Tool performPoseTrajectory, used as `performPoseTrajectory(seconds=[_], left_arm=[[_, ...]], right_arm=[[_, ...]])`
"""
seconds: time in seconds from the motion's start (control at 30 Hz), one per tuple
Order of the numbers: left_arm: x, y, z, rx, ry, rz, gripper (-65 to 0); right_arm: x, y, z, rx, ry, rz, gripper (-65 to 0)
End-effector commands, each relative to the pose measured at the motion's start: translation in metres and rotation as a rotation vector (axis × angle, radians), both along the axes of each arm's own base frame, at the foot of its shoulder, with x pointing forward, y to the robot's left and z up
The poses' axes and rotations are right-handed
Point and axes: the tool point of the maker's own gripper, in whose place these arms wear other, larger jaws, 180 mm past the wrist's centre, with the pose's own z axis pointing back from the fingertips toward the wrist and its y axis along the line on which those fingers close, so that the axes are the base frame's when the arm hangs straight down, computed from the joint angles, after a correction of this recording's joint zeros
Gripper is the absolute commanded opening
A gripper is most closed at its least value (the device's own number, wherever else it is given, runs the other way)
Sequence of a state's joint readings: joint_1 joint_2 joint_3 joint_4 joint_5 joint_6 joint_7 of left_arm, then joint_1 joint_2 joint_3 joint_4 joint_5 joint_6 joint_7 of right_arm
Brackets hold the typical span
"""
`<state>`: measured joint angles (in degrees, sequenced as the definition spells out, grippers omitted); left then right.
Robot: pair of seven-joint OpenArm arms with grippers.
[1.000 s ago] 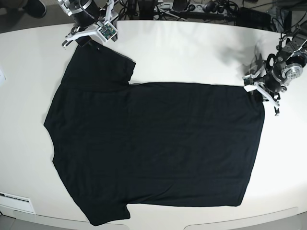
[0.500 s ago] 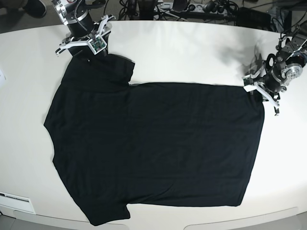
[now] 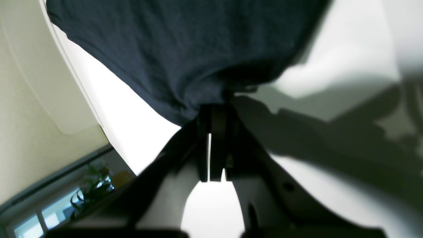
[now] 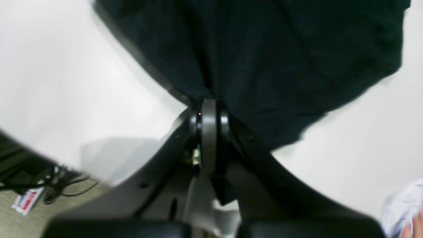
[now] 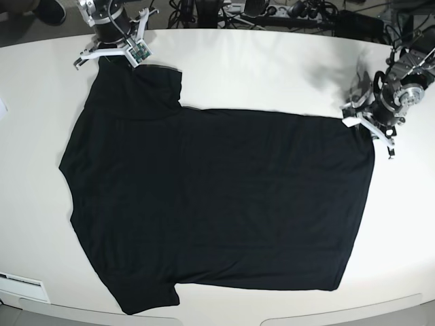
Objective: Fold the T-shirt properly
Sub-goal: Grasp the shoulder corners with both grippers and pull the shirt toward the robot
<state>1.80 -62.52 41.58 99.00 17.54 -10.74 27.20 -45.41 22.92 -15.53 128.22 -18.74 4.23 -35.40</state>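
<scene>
The black T-shirt [image 5: 217, 204] lies spread flat, plain side up, on the white table [image 5: 272, 68], with its sleeves toward the left of the base view. My right gripper [image 5: 112, 60] is at the far left, shut on the far sleeve's edge; in the right wrist view it [image 4: 208, 102] pinches the dark cloth [image 4: 281, 56]. My left gripper [image 5: 362, 124] is at the right, shut on the far hem corner; in the left wrist view it [image 3: 214, 99] clamps the cloth [image 3: 185, 43]. No print shows.
Cables and dark equipment [image 5: 272, 12] sit beyond the table's far edge. A white strip [image 5: 24, 286] lies at the front left corner. A pale paper-like thing [image 4: 403, 201] shows at the right wrist view's lower right. The table's front edge [image 5: 306, 312] runs close under the shirt.
My right gripper has moved toward the far left edge, and has just shut on the sleeve. The whole shirt has shifted a little toward the far edge. My left gripper has moved slightly upward.
</scene>
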Motion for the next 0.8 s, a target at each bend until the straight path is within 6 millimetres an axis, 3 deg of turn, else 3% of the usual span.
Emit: performPoseTrajectory(seconds=[0.0, 0.1, 0.23, 0.4, 0.6, 0.77], left_arm=[[-0.014, -0.005, 0.0, -0.009, 0.05, -0.019, -65.0], [-0.026, -0.023, 0.015, -0.026, 0.033, -0.049, -65.0], [-0.046, -0.037, 0.03, -0.026, 0.038, -0.088, -65.0], [-0.069, -0.027, 0.036, 0.073, 0.045, -0.141, -65.0], [-0.103, -0.014, 0.031, 0.147, 0.084, -0.125, -65.0], [-0.136, -0.017, 0.023, 0.148, 0.126, -0.156, -65.0]], right_arm=[[0.002, -0.002, 0.016, -0.008, -0.046, 0.002, -65.0], [-0.005, -0.01, 0.036, -0.053, -0.085, 0.016, -65.0], [-0.03, -0.017, 0.028, -0.085, -0.014, 0.043, -65.0], [-0.058, -0.028, 0.021, -0.124, 0.071, 0.021, -65.0], [-0.085, -0.028, 0.016, -0.122, 0.149, 0.023, -65.0], [-0.106, -0.028, 0.014, -0.121, 0.21, 0.025, -65.0]])
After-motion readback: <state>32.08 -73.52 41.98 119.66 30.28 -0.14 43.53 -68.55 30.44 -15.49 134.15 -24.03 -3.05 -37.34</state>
